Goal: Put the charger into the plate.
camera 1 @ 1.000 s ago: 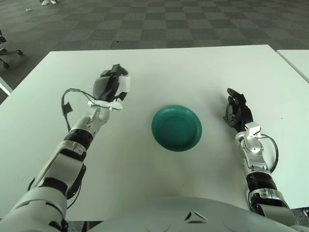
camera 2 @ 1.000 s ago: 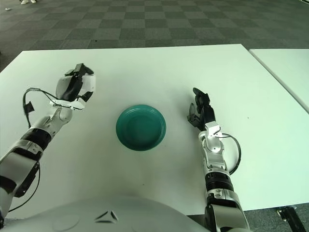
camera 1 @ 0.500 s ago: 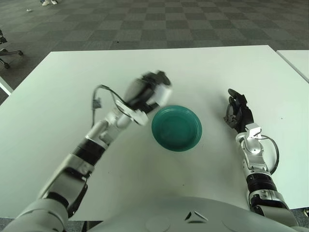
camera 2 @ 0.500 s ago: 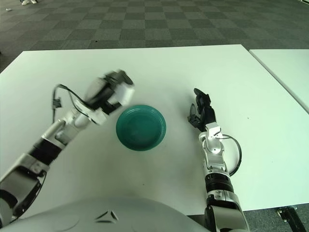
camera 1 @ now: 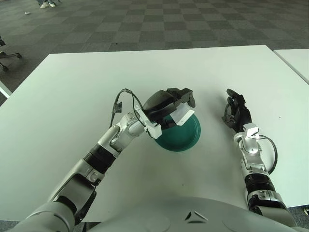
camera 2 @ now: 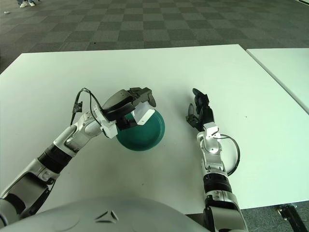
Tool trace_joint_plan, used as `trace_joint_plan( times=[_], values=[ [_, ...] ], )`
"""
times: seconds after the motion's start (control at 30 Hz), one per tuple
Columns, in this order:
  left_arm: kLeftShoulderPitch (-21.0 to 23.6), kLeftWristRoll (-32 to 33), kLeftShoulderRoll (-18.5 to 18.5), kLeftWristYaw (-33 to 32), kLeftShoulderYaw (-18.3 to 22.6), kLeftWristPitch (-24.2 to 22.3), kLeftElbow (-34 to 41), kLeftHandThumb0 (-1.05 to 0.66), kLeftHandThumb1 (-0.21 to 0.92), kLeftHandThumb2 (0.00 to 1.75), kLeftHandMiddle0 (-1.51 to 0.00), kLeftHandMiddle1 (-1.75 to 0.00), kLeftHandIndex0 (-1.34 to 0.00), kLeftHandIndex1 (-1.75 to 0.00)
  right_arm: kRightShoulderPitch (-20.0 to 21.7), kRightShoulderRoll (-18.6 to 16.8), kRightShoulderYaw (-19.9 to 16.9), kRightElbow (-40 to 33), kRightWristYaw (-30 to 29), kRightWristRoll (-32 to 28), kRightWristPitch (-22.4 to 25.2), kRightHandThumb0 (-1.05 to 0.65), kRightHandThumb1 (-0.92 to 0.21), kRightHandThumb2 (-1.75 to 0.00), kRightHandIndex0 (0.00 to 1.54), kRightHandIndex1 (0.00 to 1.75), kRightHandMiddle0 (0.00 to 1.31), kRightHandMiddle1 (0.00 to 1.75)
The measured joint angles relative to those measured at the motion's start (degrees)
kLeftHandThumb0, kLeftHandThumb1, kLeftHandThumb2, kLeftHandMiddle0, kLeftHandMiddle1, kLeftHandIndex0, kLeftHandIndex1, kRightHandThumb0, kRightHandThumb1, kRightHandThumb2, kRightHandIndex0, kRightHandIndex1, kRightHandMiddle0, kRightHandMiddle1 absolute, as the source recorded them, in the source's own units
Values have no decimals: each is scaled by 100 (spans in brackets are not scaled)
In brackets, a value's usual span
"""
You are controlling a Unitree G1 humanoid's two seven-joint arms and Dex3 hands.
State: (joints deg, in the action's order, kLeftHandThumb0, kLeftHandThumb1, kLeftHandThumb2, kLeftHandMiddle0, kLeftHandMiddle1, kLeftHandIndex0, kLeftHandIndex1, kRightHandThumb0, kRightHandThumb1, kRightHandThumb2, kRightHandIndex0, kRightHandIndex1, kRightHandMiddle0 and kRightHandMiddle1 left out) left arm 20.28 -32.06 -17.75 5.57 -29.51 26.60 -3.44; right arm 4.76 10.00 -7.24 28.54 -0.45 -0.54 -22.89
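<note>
The green plate (camera 1: 189,135) lies in the middle of the white table (camera 1: 67,92). My left hand (camera 1: 166,103) hangs over the plate's left half, fingers curled around the white charger (camera 1: 182,115). The charger sits just above the plate's inside, held at a tilt. In the right eye view the same hand (camera 2: 129,102) and charger (camera 2: 144,115) cover the upper left part of the plate (camera 2: 149,135). My right hand (camera 1: 236,112) shows to the right of the plate, fingers relaxed and holding nothing.
A second white table (camera 1: 295,58) stands at the far right. Dark checkered carpet (camera 1: 145,24) lies beyond the table's far edge. A black cable (camera 1: 118,99) loops off my left forearm.
My left hand has carried the charger from the table's left side rightward, and it now hangs over the plate. The right hand has not moved.
</note>
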Motion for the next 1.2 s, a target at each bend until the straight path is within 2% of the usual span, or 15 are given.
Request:
trace_joint_plan(
  times=[0.37,0.6,0.77,0.8,0.93,0.97,1.0,1.03,1.07,1.13,1.17,1.2],
  values=[
    [1,-135,218,375,-131,-106,-286,-1,7,160,-77,-173,-59,-175,-60,-48,72,-117,-105,107,47,-90,-92,-91,16,0,0,57],
    [1,-256,366,373,-205,-19,-568,-1,1,166,-81,-174,-64,-174,-83,-90,106,-180,-148,154,76,-90,-92,-91,16,0,0,57],
    [6,-280,446,315,-205,80,-697,-1,-4,169,-85,-175,-74,-163,-88,-119,110,-200,-152,165,88,-90,-92,-91,16,0,0,57],
    [10,-285,452,305,-205,98,-720,-1,-4,166,-85,-175,-77,-155,-88,-121,110,-200,-153,166,90,-90,-92,-91,16,0,0,57],
    [56,-426,440,218,-203,186,-825,-1,22,142,-59,-175,-57,-169,-82,-130,110,-201,-159,168,97,-90,-92,-91,16,0,0,57],
    [70,-474,429,187,-203,199,-837,-1,24,140,-57,-175,-56,-170,-81,-131,110,-201,-162,169,98,-90,-92,-91,16,0,0,57],
    [86,-515,416,162,-201,210,-846,-15,39,119,-67,-175,-51,-169,-80,-133,110,-201,-165,170,99,-90,-92,-91,16,0,0,57],
    [105,-540,405,146,-200,216,-852,-23,52,101,-70,-175,-46,-168,-79,-134,110,-200,-169,170,99,-90,-92,-91,16,0,0,57],
    [122,-560,394,146,-196,215,-852,-29,61,88,-72,-175,-42,-167,-77,-136,110,-200,-173,171,101,-90,-92,-91,16,0,0,57],
    [153,-577,373,147,-187,207,-851,-33,69,77,-74,-175,-39,-166,-71,-140,111,-195,-183,173,102,-90,-92,-91,16,0,0,57],
    [166,-583,361,156,-183,193,-847,-57,77,75,-55,-163,-31,-159,-66,-143,112,-192,-190,174,104,-90,-92,-91,16,0,0,57],
    [174,-589,346,201,-181,146,-823,-66,80,75,-49,-159,-29,-156,-62,-144,113,-189,-193,174,105,-90,-92,-91,16,0,0,57]
  ],
)
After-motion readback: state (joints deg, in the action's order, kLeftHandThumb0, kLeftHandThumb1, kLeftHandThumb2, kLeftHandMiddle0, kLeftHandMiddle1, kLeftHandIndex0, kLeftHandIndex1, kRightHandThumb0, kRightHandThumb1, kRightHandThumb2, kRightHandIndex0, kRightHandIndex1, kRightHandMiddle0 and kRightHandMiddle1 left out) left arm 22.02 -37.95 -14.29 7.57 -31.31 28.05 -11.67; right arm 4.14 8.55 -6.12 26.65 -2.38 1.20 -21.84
